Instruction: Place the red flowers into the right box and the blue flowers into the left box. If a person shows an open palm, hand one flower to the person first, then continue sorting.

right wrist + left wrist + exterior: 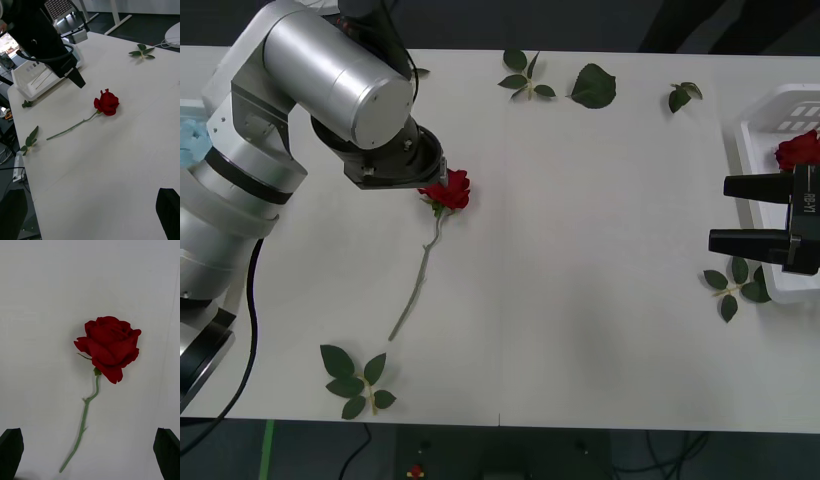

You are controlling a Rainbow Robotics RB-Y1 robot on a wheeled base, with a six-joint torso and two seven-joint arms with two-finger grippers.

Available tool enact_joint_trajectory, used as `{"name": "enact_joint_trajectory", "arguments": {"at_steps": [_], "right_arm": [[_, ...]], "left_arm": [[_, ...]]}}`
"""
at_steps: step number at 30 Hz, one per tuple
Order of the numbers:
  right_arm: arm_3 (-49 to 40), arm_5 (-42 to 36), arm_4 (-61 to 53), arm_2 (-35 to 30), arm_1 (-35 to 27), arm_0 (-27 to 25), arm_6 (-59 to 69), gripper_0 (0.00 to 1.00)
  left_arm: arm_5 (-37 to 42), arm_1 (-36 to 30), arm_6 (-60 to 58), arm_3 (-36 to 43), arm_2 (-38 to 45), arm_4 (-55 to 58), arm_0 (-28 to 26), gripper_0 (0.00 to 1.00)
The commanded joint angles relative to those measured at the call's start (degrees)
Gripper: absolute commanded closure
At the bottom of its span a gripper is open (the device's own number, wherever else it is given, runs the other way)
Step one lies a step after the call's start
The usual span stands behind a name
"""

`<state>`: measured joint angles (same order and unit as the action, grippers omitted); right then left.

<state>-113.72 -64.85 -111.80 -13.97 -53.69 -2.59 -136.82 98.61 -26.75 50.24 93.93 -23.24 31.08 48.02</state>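
A loose sprig of dark green leaves is seen at the near edge of the white table, with the grey-green stem of a single deep-red artificial rose running up from just beyond it toward the table's middle left. The rose is lying flat and free, touched by nothing. The left gripper is held directly above it, its black fingers spread wide apart at either side of the stem, nothing between them. The step in hand is judged to be the pick of this red flower: a descent onto the stem just below the head and a closing of the fingers are called for, then a long carry across the table to the right.

The right gripper is parked at the right edge, its black fingers parted and empty, just in front of the shallow white plastic tray on the right, in which what appears to be another red rose head is already lying. A second leaf sprig is set against that tray's near rim.

Broad bare tabletop is left open between rose and right tray, so the crossing is unobstructed; only the parked arm stands near the drop. Farther back, more leaf sprigs are scattered along the far edge, well apart from the route. The other white tray is seen behind the left arm.
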Motion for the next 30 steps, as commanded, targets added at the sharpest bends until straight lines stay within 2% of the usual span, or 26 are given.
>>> {"name": "enact_joint_trajectory", "arguments": {"at_steps": [1, 8, 13, 17, 25, 30], "right_arm": [[-1.68, 0.43, -0.79, -0.09, 0.78, -0.84, -1.7, 0.0], [-1.68, 0.43, -0.79, -0.09, 0.78, -0.84, -1.7, 0.0], [-1.68, 0.43, -0.79, -0.09, 0.78, -0.84, -1.7, 0.0], [-1.68, 0.43, -0.79, -0.09, 0.78, -0.84, -1.7, 0.0], [-1.68, 0.43, -0.79, -0.09, 0.78, -0.84, -1.7, 0.0], [-1.68, 0.43, -0.79, -0.09, 0.78, -0.84, -1.7, 0.0]], "left_arm": [[-0.26, -0.32, 2.32, 2.31, -3.75, -2.34, -3.2, 0.0], [-6.85, 0.12, 3.37, 2.31, -5.59, -6.03, -9.79, 0.0], [-12.48, 1.44, 4.34, 2.05, -5.77, -12.71, -14.53, 0.0], [-16.69, 3.2, 4.69, -0.77, -5.77, -14.21, -14.88, 0.0], [-32.16, 8.03, 6.36, -11.05, -5.77, -16.49, -15.32, 0.0], [-34.1, 8.74, 7.41, -13.33, -6.65, -16.93, -15.32, 0.0]]}}
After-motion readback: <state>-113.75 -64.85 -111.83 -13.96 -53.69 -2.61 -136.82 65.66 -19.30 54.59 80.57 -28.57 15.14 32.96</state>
